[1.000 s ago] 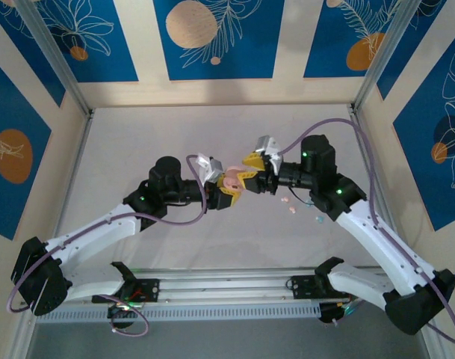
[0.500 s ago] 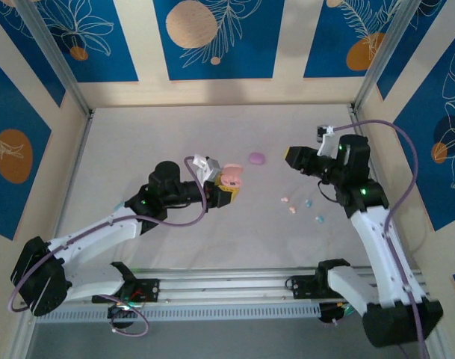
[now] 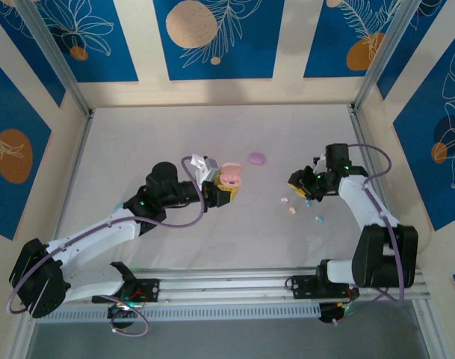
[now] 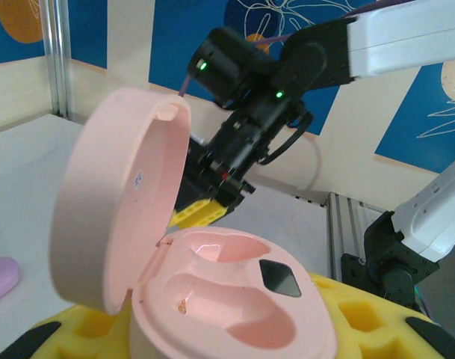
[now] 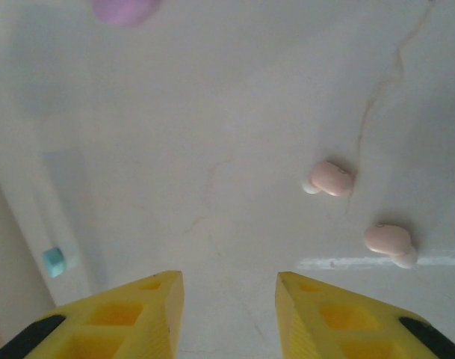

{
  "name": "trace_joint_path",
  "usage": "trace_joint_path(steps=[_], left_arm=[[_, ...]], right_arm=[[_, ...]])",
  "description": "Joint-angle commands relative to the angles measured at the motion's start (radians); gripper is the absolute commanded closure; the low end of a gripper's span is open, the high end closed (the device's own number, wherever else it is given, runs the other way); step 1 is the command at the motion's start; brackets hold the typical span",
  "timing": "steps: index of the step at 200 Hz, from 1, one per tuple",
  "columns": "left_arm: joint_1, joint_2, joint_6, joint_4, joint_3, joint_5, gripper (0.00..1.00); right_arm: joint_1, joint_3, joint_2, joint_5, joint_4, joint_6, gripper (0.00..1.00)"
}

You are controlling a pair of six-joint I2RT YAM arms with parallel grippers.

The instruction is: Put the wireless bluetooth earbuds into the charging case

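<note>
My left gripper [image 3: 226, 190] is shut on a pink charging case [image 3: 231, 177], held above the table's middle. In the left wrist view the case [image 4: 234, 299] stands open, lid [image 4: 115, 209] tipped up to the left, both cavities empty, yellow fingers [image 4: 376, 325] at its sides. My right gripper [image 3: 295, 180] is low over the table at the right, open with nothing between its fingers [image 5: 130, 314]. Two pink earbuds [image 5: 330, 179] [image 5: 388, 239] lie on the table near it. From above, the pink earbuds [image 3: 284, 200] [image 3: 292, 210] and two light blue ones [image 3: 308, 203] [image 3: 319, 219] lie scattered just below that gripper.
A closed purple case [image 3: 256, 158] lies on the table between the two grippers, further back, and also sits at the top left of the right wrist view [image 5: 122, 9]. A small teal thing [image 5: 54, 262] lies at the left. Patterned walls enclose the table; a metal rail [image 3: 234, 288] runs along its near edge.
My right gripper has pulled away from the pink case, swung right and come down near the loose earbuds, its jaws narrower. My left gripper has kept hold of the open case, almost still.
</note>
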Motion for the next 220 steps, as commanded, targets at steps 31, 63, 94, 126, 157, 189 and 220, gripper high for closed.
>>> trace_joint_path(steps=[31,63,94,126,157,189,220], left_arm=[[-0.011,-0.037,-0.006,0.022,-0.013,0.014,0.74],[-0.01,-0.038,-0.003,0.015,-0.014,0.01,0.74],[-0.01,-0.038,-0.005,0.009,-0.011,0.009,0.74],[-0.01,-0.036,-0.002,0.002,-0.002,0.009,0.74],[-0.01,-0.032,0.001,-0.007,0.006,0.013,0.74],[-0.01,-0.031,0.004,-0.01,0.009,0.012,0.74],[-0.011,-0.032,0.005,-0.015,0.012,0.011,0.74]], right_arm=[[0.073,0.042,0.165,0.14,-0.064,-0.036,0.61],[0.096,0.073,0.23,0.168,-0.067,-0.035,0.58],[0.104,0.097,0.271,0.176,-0.059,-0.035,0.58],[0.111,0.115,0.304,0.177,-0.051,-0.032,0.57],[0.118,0.135,0.331,0.18,-0.056,-0.028,0.57],[0.125,0.147,0.353,0.182,-0.053,-0.028,0.57],[0.132,0.165,0.371,0.197,-0.052,-0.039,0.57]])
